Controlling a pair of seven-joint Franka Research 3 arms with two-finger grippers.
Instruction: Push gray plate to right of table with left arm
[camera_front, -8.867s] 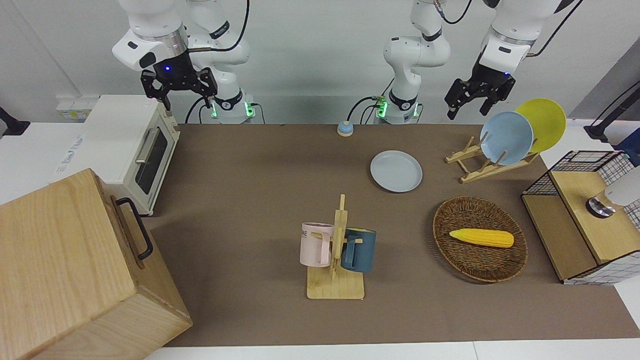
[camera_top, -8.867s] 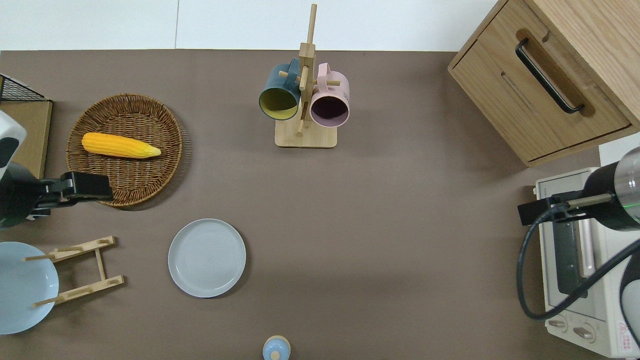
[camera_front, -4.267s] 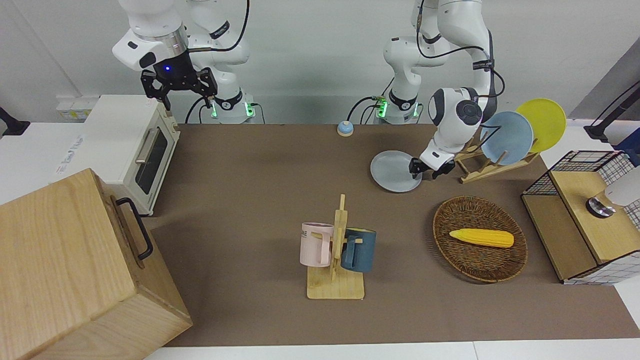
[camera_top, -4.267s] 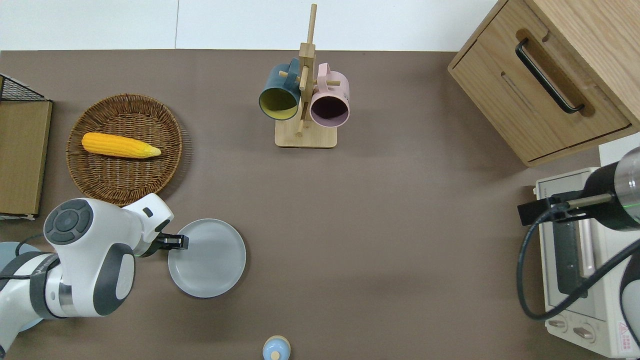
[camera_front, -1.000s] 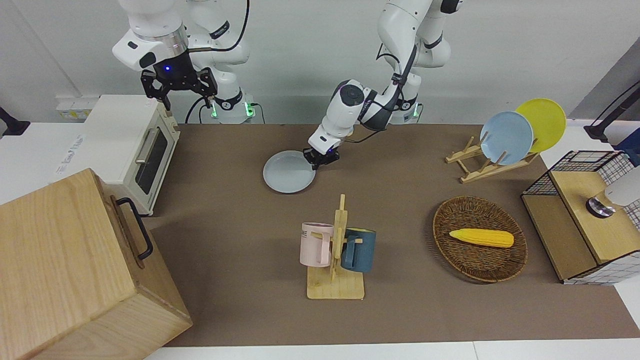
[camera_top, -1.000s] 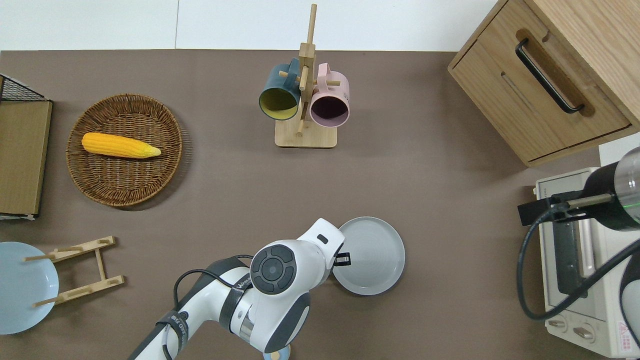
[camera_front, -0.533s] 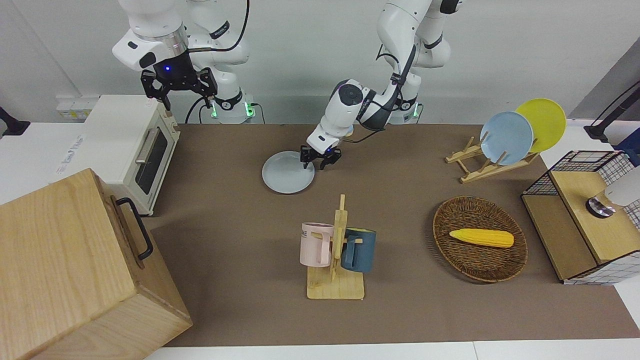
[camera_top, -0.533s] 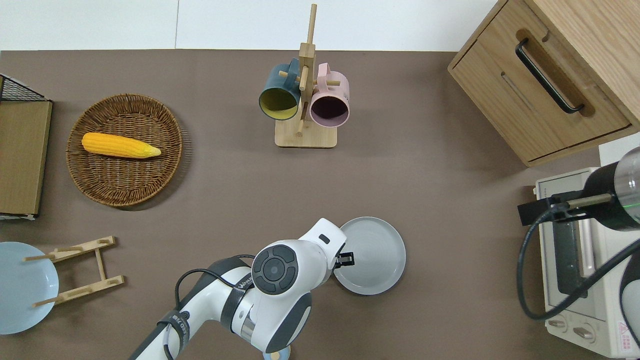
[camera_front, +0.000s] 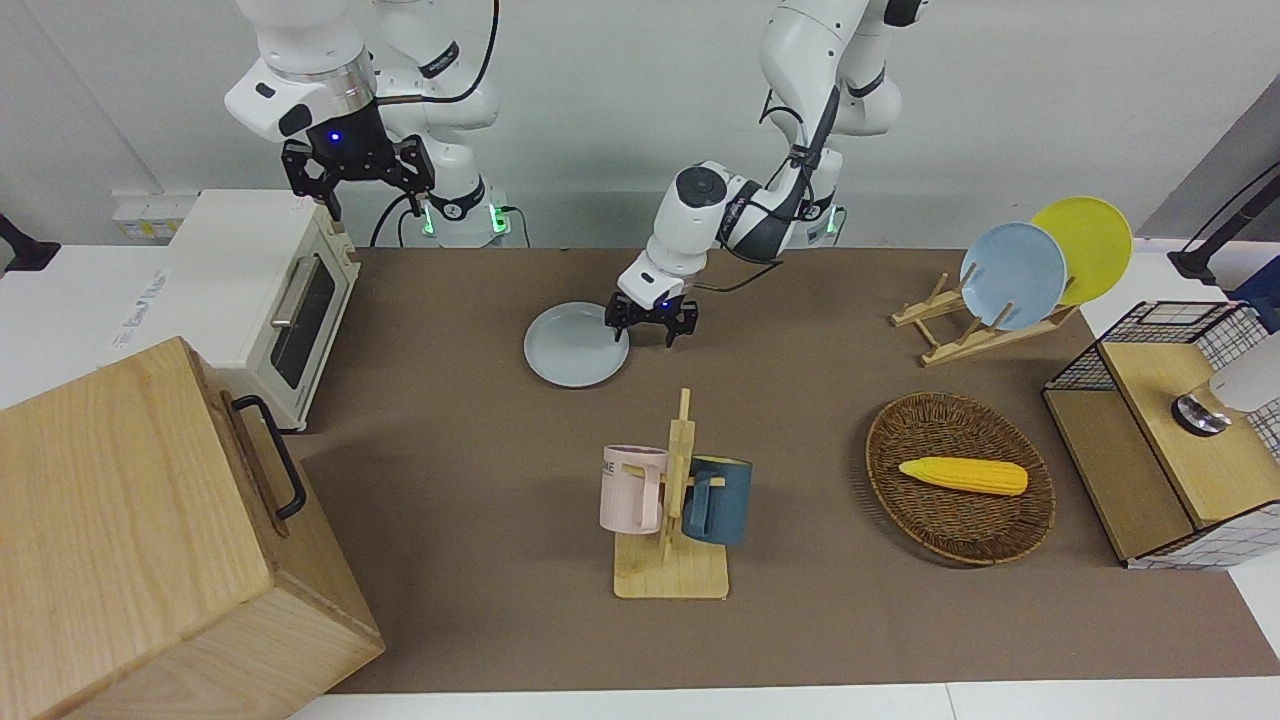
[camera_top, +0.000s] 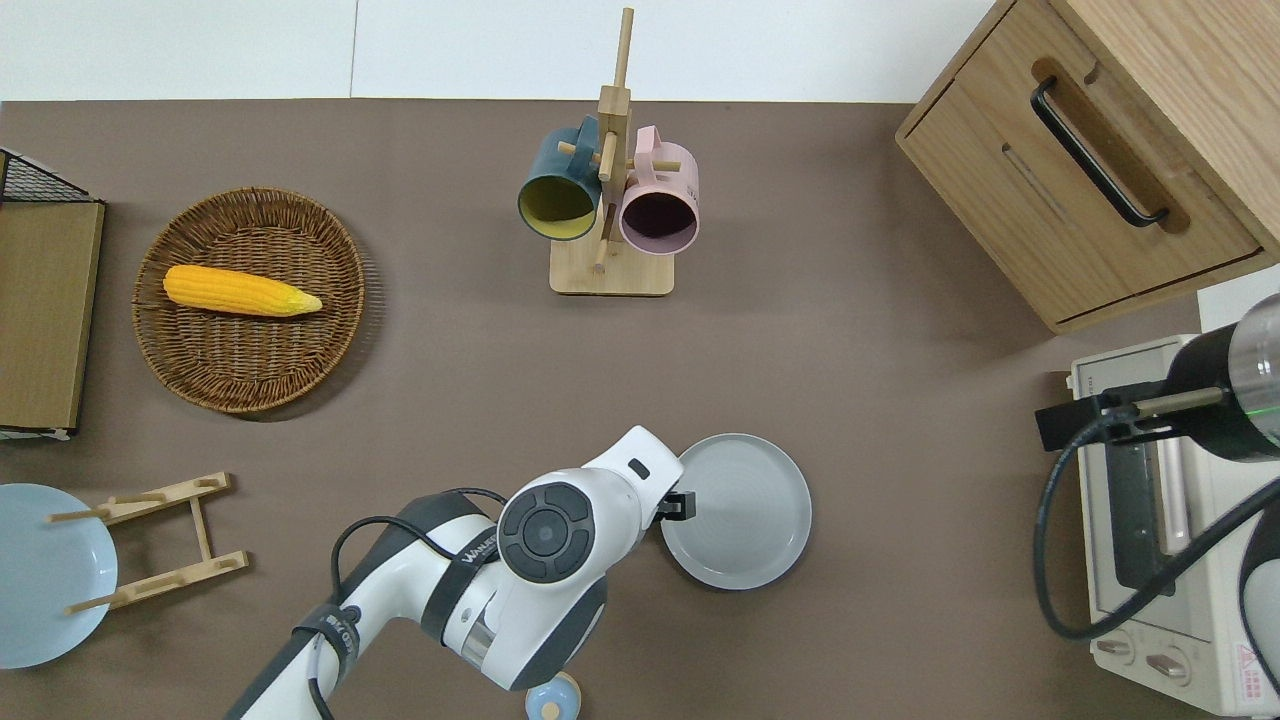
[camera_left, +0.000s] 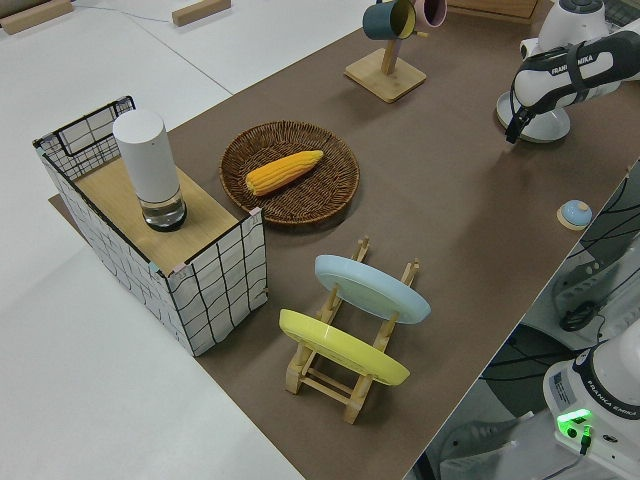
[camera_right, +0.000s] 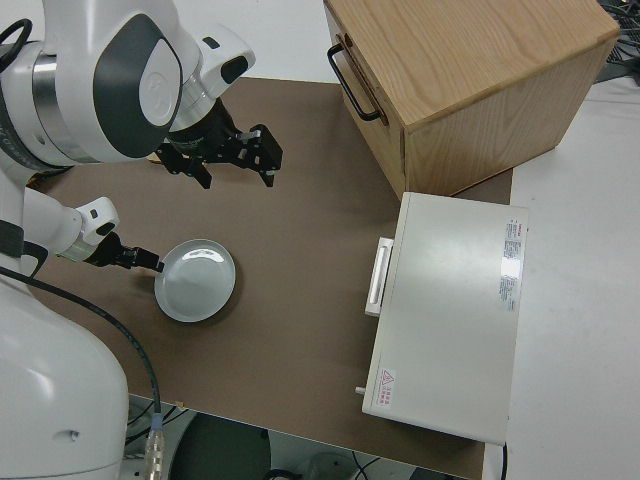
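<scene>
The gray plate (camera_front: 573, 346) lies flat on the brown table (camera_front: 450, 430), near the middle and toward the right arm's end; it also shows in the overhead view (camera_top: 745, 512) and the right side view (camera_right: 197, 283). My left gripper (camera_front: 651, 325) is low at the plate's rim on the side toward the left arm's end, its fingers spread open and holding nothing. In the overhead view (camera_top: 676, 505) the wrist hides most of it. My right gripper (camera_front: 357, 178) is open and parked.
A mug tree (camera_front: 672, 500) with two mugs stands farther from the robots than the plate. A toaster oven (camera_front: 270, 290) and a wooden cabinet (camera_front: 150, 540) fill the right arm's end. A corn basket (camera_front: 958, 478), a plate rack (camera_front: 975, 330) and a wire shelf (camera_front: 1170, 430) stand at the left arm's end.
The plate slid from beside the rack toward the right arm's end, pushed by the left gripper. In the last second it stayed put while the gripper's fingers opened and drew back a little.
</scene>
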